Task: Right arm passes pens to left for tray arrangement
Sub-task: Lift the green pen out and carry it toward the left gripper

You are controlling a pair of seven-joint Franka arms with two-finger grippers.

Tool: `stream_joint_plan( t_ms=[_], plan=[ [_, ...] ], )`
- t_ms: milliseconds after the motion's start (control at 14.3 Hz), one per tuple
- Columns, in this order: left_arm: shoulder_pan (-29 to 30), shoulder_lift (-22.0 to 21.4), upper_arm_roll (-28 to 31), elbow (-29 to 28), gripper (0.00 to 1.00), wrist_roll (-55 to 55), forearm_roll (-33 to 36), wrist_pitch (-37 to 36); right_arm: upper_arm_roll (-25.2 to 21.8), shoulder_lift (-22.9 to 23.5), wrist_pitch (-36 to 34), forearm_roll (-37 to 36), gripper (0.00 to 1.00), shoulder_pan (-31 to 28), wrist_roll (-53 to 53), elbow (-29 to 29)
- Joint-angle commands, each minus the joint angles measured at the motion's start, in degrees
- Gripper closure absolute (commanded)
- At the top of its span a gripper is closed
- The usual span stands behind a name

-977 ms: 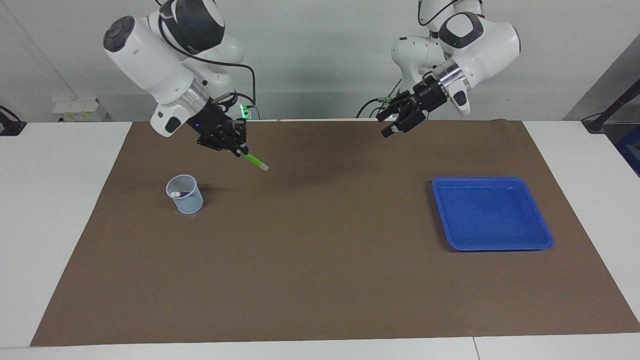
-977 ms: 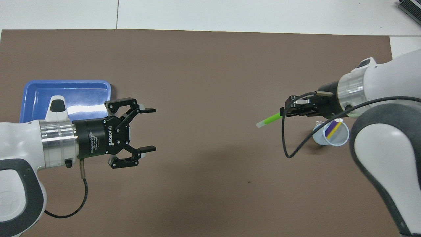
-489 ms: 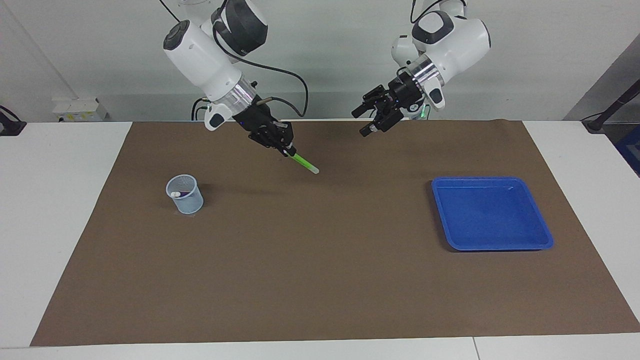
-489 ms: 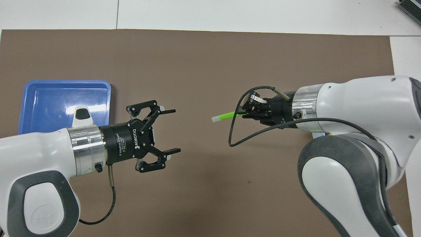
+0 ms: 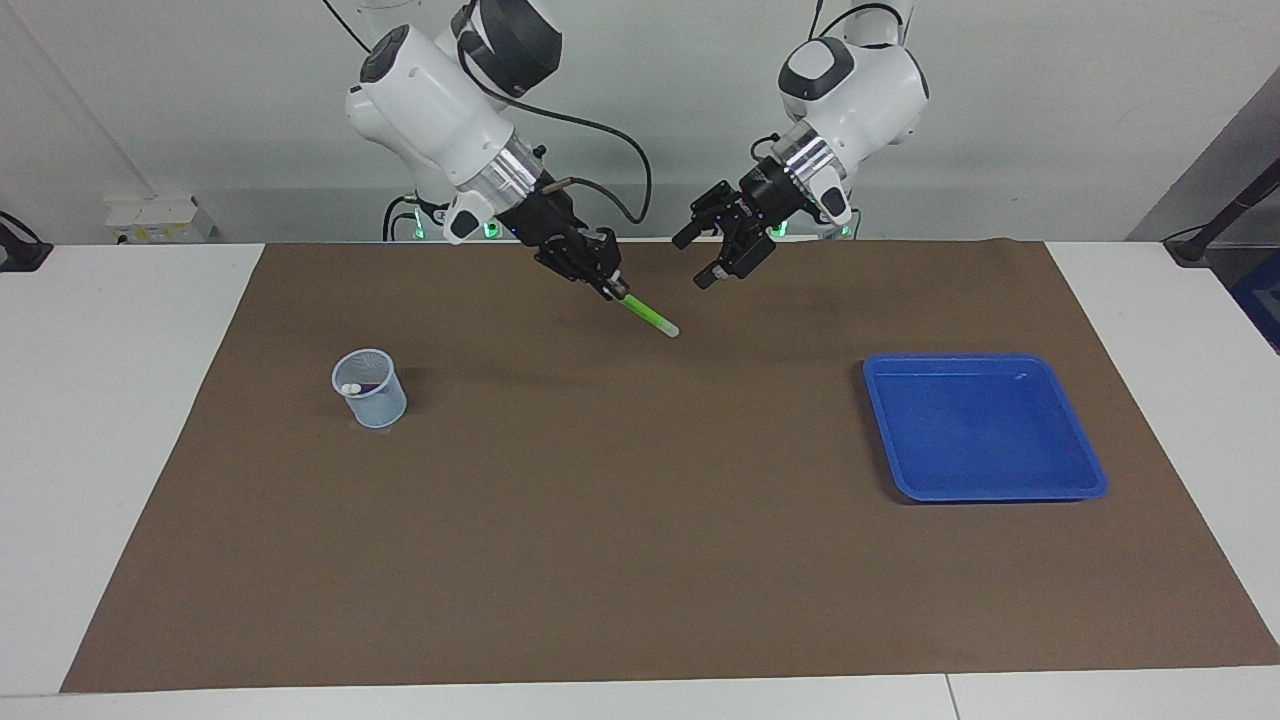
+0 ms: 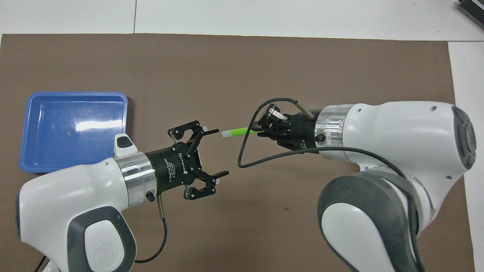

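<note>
My right gripper [image 5: 612, 291] [image 6: 260, 131] is shut on the green pen [image 5: 650, 318] [image 6: 237, 132] and holds it in the air over the mat's middle, near the robots' edge. The pen's pale end points at my left gripper [image 5: 692, 261] [image 6: 222, 152]. That gripper is open, a short gap from the pen and not touching it. The blue tray [image 5: 985, 430] [image 6: 72, 130] lies bare toward the left arm's end. A purple pen [image 5: 372, 385] and a whitish pen end [image 5: 349, 387] show inside the mesh cup.
The pale-blue mesh cup [image 5: 371, 398] stands on the brown mat [image 5: 620, 520] toward the right arm's end; my right arm hides it in the overhead view. A black cable [image 6: 249, 160] loops from the right wrist.
Both arms have swung toward the middle of the table. The right gripper carried the green pen away from the cup, and the gap to the open left gripper has narrowed.
</note>
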Motion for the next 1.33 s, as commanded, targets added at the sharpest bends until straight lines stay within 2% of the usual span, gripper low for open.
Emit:
stream_joint_plan(
  t_ms=[0, 209, 558, 977, 1117, 1256],
  plan=[
    [-3.03, 2.23, 0.16, -0.4, 0.0, -1.32, -0.9, 6.0, 0.23, -1.53, 5.27, 1.35, 1.0, 2.66, 4.01, -2.97],
    [-4.45, 3.56, 0.16, 0.13, 0.0, -1.41, -0.9, 8.57, 0.23, -1.53, 5.46, 1.35, 1.0, 2.66, 4.29, -2.97],
    [-4.45, 3.56, 0.16, 0.22, 0.16, -1.24, -0.9, 8.66, 0.23, -1.44, 5.64, 1.35, 1.0, 2.66, 4.29, -2.88],
    [-4.54, 4.88, 0.07, 1.28, 0.16, -0.62, -0.9, 9.19, 0.23, -1.26, 5.72, 1.44, 1.0, 2.49, 4.2, -2.79],
    [-4.54, 4.97, 0.07, 1.36, 0.19, -0.62, -0.9, 9.19, 0.23, -1.26, 5.72, 1.44, 1.0, 2.31, 4.2, -2.79],
    [-4.54, 4.97, 0.07, 1.45, 0.32, -0.62, -0.81, 9.54, 0.23, -1.26, 5.72, 1.44, 1.0, 2.14, 4.2, -2.79]
  ],
)
